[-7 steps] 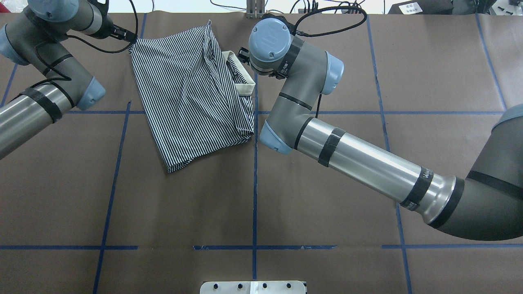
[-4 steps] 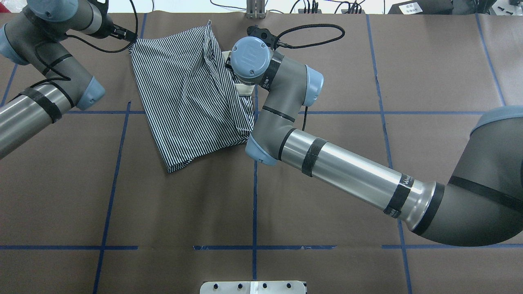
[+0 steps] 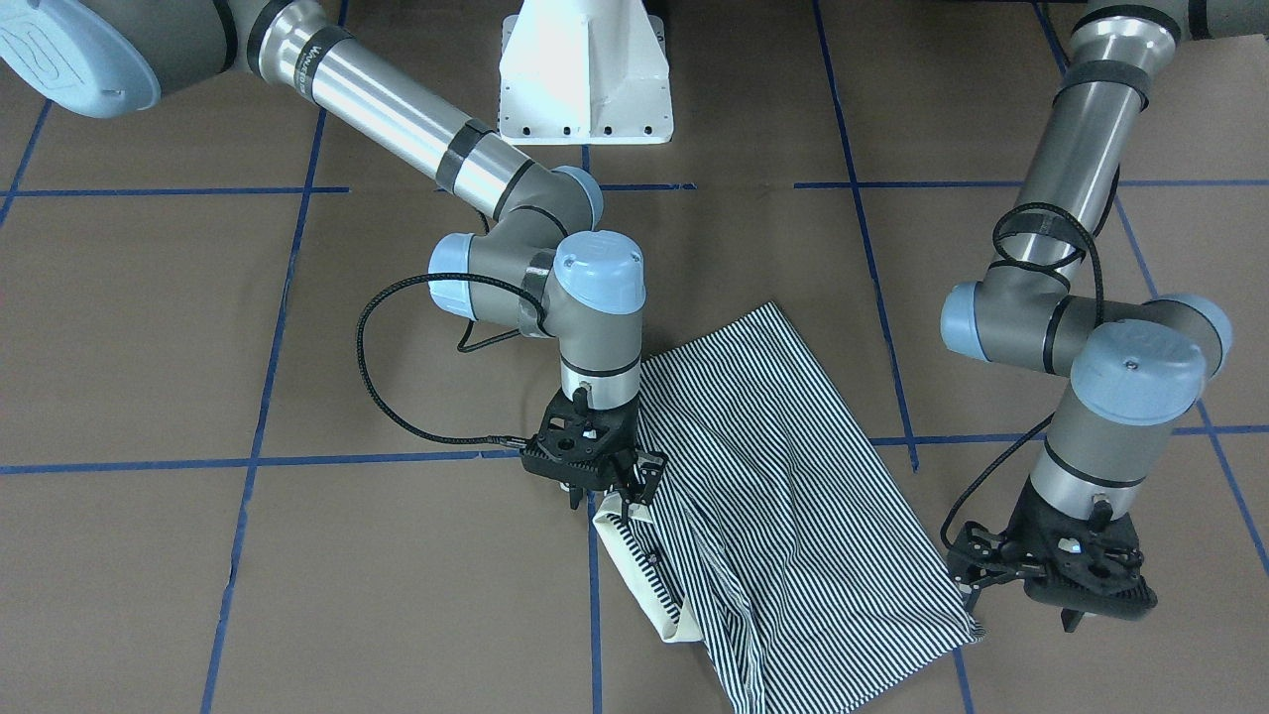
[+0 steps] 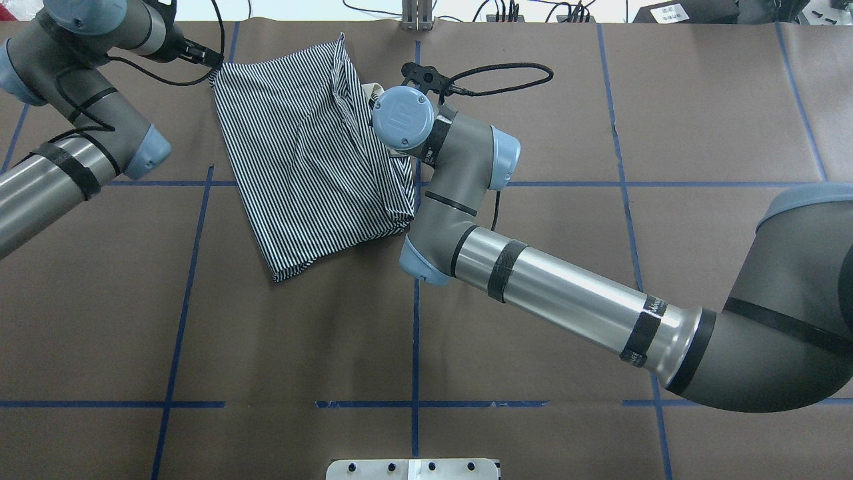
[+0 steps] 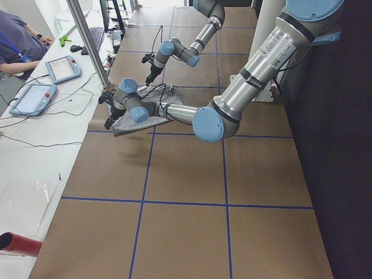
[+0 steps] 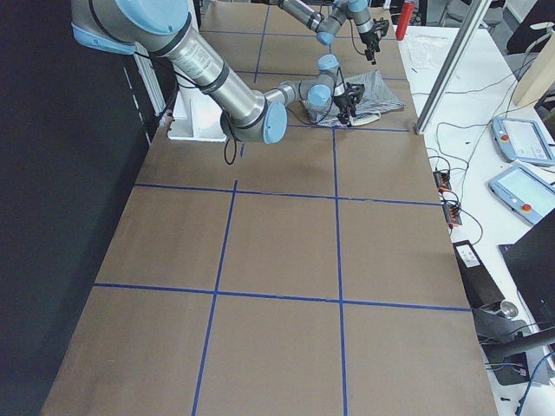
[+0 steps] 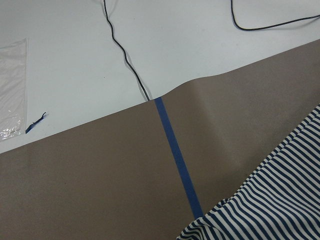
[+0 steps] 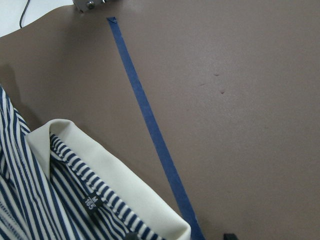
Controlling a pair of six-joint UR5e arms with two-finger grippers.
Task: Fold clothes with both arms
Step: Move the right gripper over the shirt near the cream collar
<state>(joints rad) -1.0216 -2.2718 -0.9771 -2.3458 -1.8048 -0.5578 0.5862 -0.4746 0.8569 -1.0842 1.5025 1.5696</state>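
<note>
The striped polo shirt lies folded on the brown table, far left of centre, and also shows in the front view. Its cream collar sits at the shirt's right edge and fills the lower left of the right wrist view. My right gripper hangs open, point down, right at the collar end of the shirt; in the overhead view its wrist hides it. My left gripper is open and low beside the shirt's far left corner, gripping nothing. The left wrist view shows that striped edge at its lower right.
Blue tape lines grid the brown table cover. The white pedestal base stands at the robot's side. A metal post and cables lie at the far edge. Operator tablets lie on a side table beyond it.
My right arm has come down a little and shifted slightly at the shirt's collar. The left arm and the shirt have not moved.
</note>
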